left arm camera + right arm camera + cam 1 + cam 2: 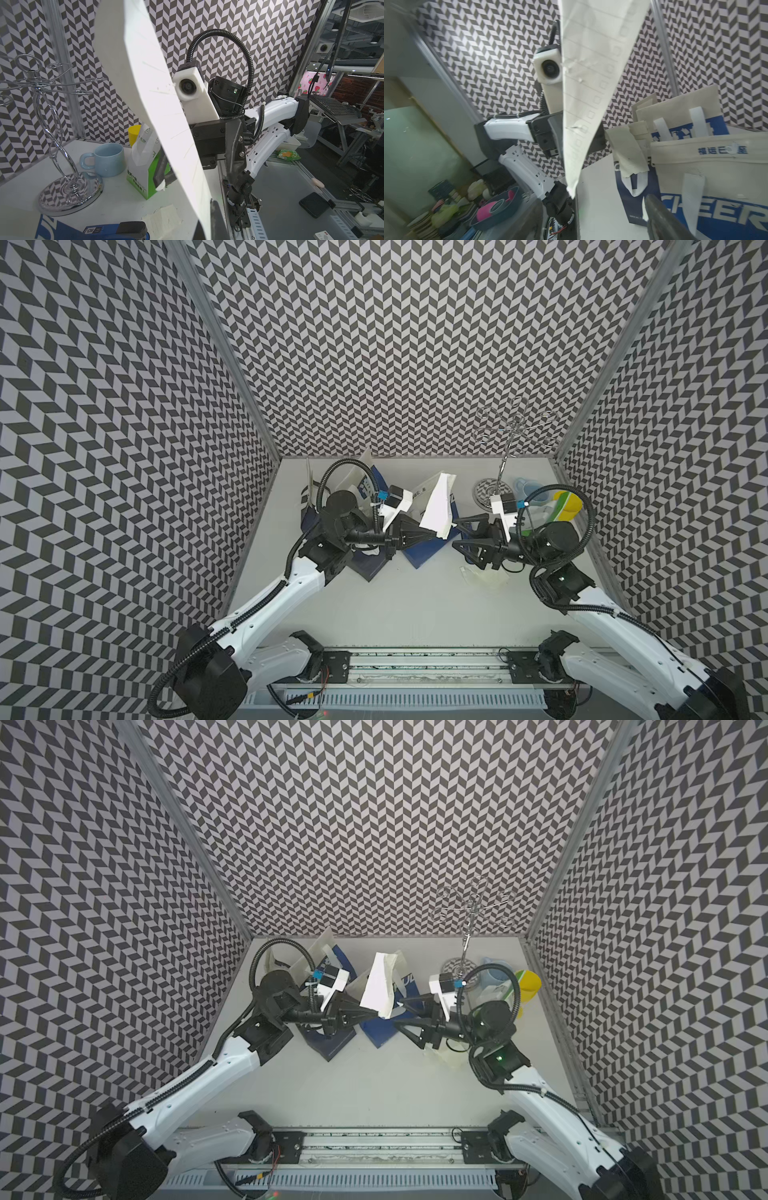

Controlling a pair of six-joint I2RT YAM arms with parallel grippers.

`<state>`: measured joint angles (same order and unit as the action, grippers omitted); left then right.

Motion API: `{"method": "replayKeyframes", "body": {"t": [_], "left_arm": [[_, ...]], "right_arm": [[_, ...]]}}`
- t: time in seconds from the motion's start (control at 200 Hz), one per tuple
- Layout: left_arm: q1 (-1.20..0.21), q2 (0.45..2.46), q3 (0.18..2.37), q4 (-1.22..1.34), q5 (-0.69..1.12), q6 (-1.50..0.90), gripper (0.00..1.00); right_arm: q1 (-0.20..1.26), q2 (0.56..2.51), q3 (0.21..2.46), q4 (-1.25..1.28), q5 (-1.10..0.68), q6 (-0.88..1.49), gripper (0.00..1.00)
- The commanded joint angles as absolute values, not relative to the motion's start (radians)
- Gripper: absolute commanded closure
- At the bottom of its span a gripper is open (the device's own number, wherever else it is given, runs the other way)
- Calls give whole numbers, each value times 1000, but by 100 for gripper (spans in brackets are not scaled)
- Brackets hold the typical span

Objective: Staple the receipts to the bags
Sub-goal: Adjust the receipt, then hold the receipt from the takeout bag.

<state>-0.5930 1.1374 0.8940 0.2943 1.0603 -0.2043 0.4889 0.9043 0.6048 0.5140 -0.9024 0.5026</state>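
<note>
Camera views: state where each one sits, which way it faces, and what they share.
Top views: overhead, looking down on the table; left arm, right arm and open right gripper show.
Left wrist: on the left arm, facing the right arm, blue mug and green bag; own jaw shows.
Right wrist: on the right arm, facing the left arm and blue bags; own jaw shows.
Shared: all show the receipt pinched by the left gripper.

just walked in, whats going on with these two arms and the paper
The left gripper is shut on a pale cream paper receipt, holding it up above the dark blue paper bags lying on the table. The right gripper faces it close by, open and holding nothing. The dark blue stapler is in neither gripper.
</note>
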Motion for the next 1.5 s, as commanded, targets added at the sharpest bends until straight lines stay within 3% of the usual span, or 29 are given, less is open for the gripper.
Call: {"method": "replayKeyframes", "body": {"t": [0.0, 0.411, 0.506, 0.651, 0.701, 0.846, 0.911, 1.042, 1.077, 1.177, 1.492], "left_arm": [[-589, 1143, 885, 369, 1109, -234, 100], [-643, 1157, 866, 358, 1124, -223, 100], [-647, 1165, 869, 338, 1114, -213, 100], [-647, 1170, 870, 296, 1059, -183, 100], [-647, 1173, 876, 267, 1006, -170, 100], [-639, 1171, 918, 163, 751, -140, 98], [-624, 1167, 939, 126, 626, -143, 87], [-548, 1144, 972, 92, 461, -180, 55], [-522, 1135, 975, 94, 435, -191, 53], [-441, 1129, 979, 127, 435, -218, 44], [-400, 1293, 1049, 61, 627, -130, 38]], "right_arm": [[494, 901, 639, 631, -1017, 532, 24], [498, 999, 743, 618, -928, 520, 31], [499, 1016, 761, 639, -928, 538, 49], [500, 1015, 756, 644, -890, 553, 91], [500, 1009, 752, 613, -836, 538, 100], [501, 1026, 752, 508, -669, 472, 100], [501, 1054, 769, 437, -576, 442, 100], [513, 1138, 836, 256, -454, 323, 100], [521, 1161, 848, 224, -425, 295, 100], [569, 1220, 886, 143, -333, 206, 100], [663, 1368, 976, 19, -138, 47, 100]]}}
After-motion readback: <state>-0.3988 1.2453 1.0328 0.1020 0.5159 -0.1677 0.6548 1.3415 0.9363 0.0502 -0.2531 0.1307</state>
